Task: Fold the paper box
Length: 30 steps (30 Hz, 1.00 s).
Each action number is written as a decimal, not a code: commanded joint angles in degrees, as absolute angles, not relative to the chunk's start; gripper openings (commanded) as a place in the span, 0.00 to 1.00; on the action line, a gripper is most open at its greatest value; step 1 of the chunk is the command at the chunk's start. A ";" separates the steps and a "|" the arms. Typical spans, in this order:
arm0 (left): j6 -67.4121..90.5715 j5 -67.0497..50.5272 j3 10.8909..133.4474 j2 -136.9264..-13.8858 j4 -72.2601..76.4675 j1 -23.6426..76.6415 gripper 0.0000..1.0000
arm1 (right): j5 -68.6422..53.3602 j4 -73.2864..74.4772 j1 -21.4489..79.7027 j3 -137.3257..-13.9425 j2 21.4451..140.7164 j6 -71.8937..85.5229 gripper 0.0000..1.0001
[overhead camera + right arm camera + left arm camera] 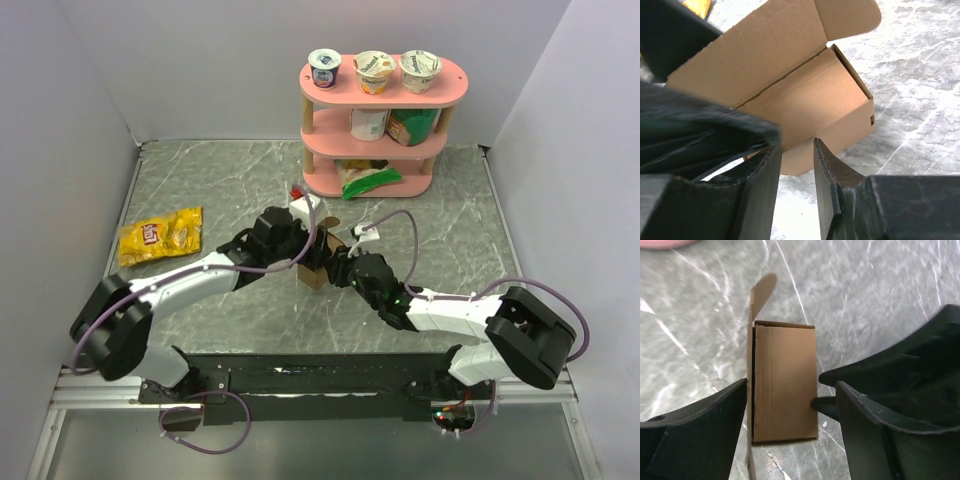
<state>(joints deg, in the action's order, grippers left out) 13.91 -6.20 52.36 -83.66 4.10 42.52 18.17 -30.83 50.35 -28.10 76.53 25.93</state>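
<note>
One plain paper box [785, 390], snack bag [160, 236] logo unreadable

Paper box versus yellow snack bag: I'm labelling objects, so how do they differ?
The paper box is plain brown cardboard; the yellow snack bag is printed. The paper box stands part-folded, lid flap open; the yellow snack bag lies flat. Both rest on the table.

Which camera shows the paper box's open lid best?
Right wrist: the paper box fills the frame, lid flap raised, inside visible. Left wrist shows mostly one flat panel from above; top external shows it small and partly hidden.
</note>
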 commanded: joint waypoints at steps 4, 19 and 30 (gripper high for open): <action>13.89 6.85 49.31 -76.12 10.99 45.97 0.75 | 19.60 -29.88 50.45 -30.06 78.13 26.81 0.38; 14.41 5.55 51.07 -82.35 10.11 47.64 0.27 | 18.46 -29.00 50.45 -31.29 80.07 26.89 0.38; 14.77 8.70 51.50 -80.69 10.02 47.64 0.39 | 18.81 -29.09 50.45 -29.10 75.07 23.83 0.56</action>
<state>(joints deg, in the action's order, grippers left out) 15.70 6.50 49.65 -82.46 9.47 47.40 18.20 -30.52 50.35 -30.06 78.72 26.92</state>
